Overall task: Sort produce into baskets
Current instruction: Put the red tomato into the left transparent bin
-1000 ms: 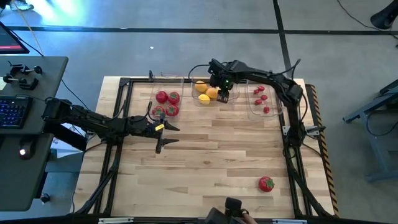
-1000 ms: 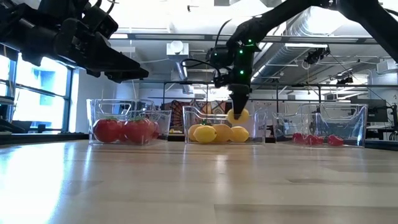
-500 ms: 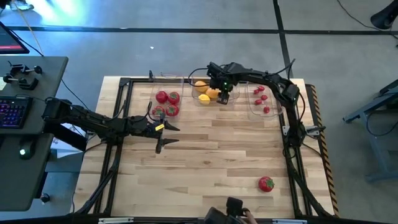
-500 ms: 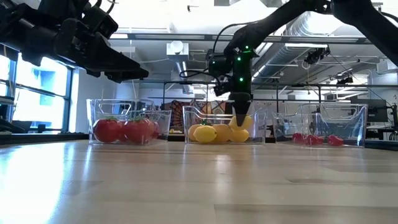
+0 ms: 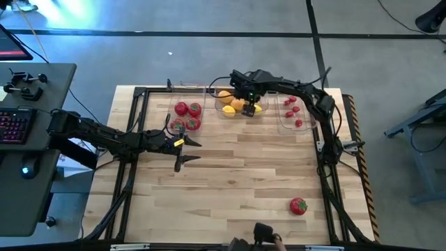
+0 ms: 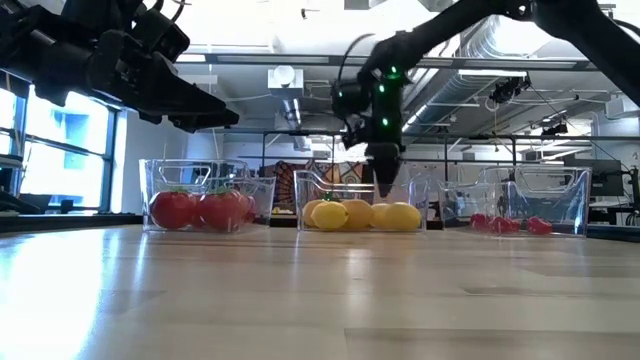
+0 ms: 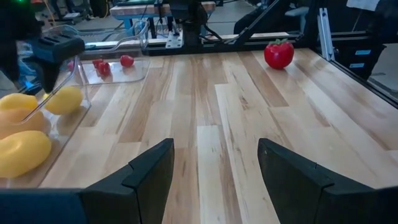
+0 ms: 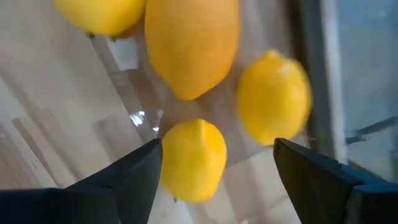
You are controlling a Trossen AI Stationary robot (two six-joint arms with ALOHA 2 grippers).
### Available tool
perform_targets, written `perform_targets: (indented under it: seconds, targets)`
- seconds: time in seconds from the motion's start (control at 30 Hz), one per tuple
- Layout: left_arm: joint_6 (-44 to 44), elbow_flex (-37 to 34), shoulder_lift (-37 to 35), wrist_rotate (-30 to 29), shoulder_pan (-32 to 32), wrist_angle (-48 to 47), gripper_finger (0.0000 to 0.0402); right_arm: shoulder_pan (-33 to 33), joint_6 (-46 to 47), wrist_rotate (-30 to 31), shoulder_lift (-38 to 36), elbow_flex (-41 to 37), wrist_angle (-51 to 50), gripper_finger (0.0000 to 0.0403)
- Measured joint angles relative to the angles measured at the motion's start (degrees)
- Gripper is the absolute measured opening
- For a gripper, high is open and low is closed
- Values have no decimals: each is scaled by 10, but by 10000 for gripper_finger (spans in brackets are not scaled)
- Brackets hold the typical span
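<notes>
A lab: exposed ceiling ducts (image 6: 480, 40), keyboard desk (image 5: 42, 77), framed workbench (image 5: 244, 181).

Right gripper (image 5: 249, 104): it covers part of the yellow and orange oval fruits (image 5: 233, 104) from above.
Clear plastic middle bin (image 6: 306, 186): its see-through walls are hard to make out.
Tiny red berries (image 5: 293, 110): too small to count for sure.
Top yellow fruit (image 8: 102, 14): cut off by the edge.
</notes>
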Motion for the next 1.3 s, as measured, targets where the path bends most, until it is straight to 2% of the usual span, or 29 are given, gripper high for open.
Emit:
perform_targets:
  seconds: [0.17, 0.23, 0.33, 0.47, 0.53, 0.6, 0.77, 0.93, 1.1, 1.3]
  targets:
    - [3, 0, 0, 0, 0, 0, 217, 27, 23, 70, -5, 94, -74, 275]
    - [3, 0, 0, 0, 0, 0, 217, 39, 32, 68, -7, 129, -91, 252]
    - [-4, 0, 0, 0, 0, -1, 217, 59, 34, 46, -26, 136, -82, 196]
    - [-8, 0, 0, 0, -4, -16, 217, 79, 37, -9, -90, 64, 1, 94]
    - [-8, 0, 0, 0, -10, -17, 217, 88, 41, -11, -133, 4, 53, 37]
    - [-8, 0, 0, -2, -13, -16, 217, 100, 53, -10, -179, -65, 98, 11]
    - [-6, 0, 0, -17, -17, -16, 217, 154, 133, -7, -301, -234, 189, 20]
    - [4, 0, 0, -32, -16, -10, 217, 257, 244, 33, -407, -343, 197, 4]
    - [5, 0, 0, -46, -16, -7, 217, 392, 388, 37, -474, -398, 161, 2]
    - [6, 0, 0, -47, -16, -4, 217, 558, 570, 49, -483, -414, 110, 0]
